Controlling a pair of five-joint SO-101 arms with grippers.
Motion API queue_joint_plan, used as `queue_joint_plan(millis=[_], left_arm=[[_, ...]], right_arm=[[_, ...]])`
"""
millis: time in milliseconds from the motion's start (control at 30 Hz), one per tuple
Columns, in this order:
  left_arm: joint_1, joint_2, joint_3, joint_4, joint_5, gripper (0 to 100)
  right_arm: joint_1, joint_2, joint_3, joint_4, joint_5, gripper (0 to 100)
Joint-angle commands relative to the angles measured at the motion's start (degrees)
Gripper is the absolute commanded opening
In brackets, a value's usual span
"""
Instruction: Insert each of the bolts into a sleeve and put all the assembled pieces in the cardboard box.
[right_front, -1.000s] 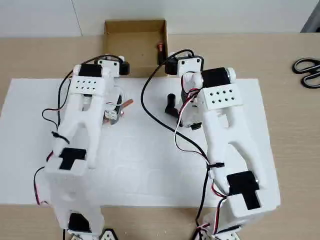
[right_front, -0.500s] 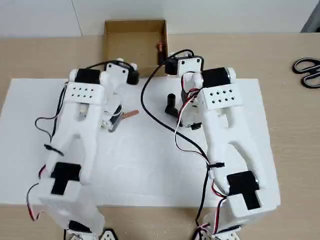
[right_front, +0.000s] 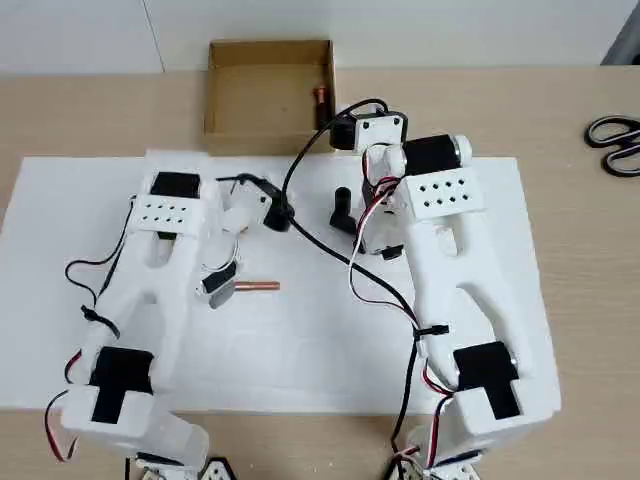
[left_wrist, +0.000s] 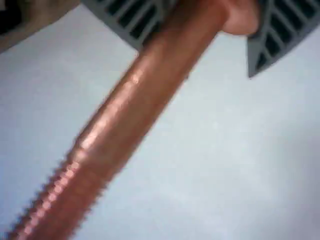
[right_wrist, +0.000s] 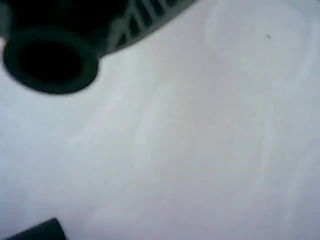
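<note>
- High view: left gripper (right_front: 222, 286), clamped on the bolt (right_front: 256, 287), has swung back from beside the box (right_front: 260, 90) to mid-mat (right_front: 300, 350).
- Right gripper (right_front: 349, 216) stays put, gripping the sleeve (right_front: 342, 207).
- Bolt now level, tip toward the sleeve, well apart; insertion likely next.

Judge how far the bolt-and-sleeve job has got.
Done: one copper-ended piece lies in the box, by its right wall; whether it is fully assembled is unclear. In hand: the left claw grips a bolt by its head, and the right claw holds a black sleeve. Left: joining these two and boxing them, and doing the same with the rest.
</note>
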Motion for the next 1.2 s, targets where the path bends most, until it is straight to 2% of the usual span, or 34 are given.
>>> queue_joint_plan(millis=[0,233,467,567,767,867,967,1067,1167], left_arm=[[-2.64,-3.25,0.13,-2.37,-3.6,2],[-9.49,-3.16,0.31,-6.15,-4.4,15],[-9.58,-3.34,0.31,-5.8,-3.52,16],[-9.49,-3.78,-0.04,-5.36,2.2,16],[-9.49,-3.78,-3.91,1.85,13.1,16],[-9.41,-3.78,-6.46,4.31,16.79,16],[-9.23,-3.78,-6.02,4.4,17.58,16],[-5.8,-3.87,-3.91,4.4,18.2,17],[-1.67,-7.82,-3.56,4.4,26.73,17]], right_arm=[[0.57,-3.47,-0.26,0.13,0.62,0.4],[0.57,-3.38,-0.26,0.13,0.62,0.4],[0.48,-3.21,-0.26,0.04,0.62,0.4],[0.48,-3.21,-0.26,0.04,0.62,0.4],[0.48,-3.21,-0.26,-0.04,0.62,0.4],[0.48,-3.21,-0.26,-0.13,0.62,0.4],[0.48,-3.21,-0.26,-0.04,0.62,0.4],[0.48,-3.38,-0.26,0.04,0.62,0.4],[0.48,-3.38,-0.26,0.04,0.62,0.4]])
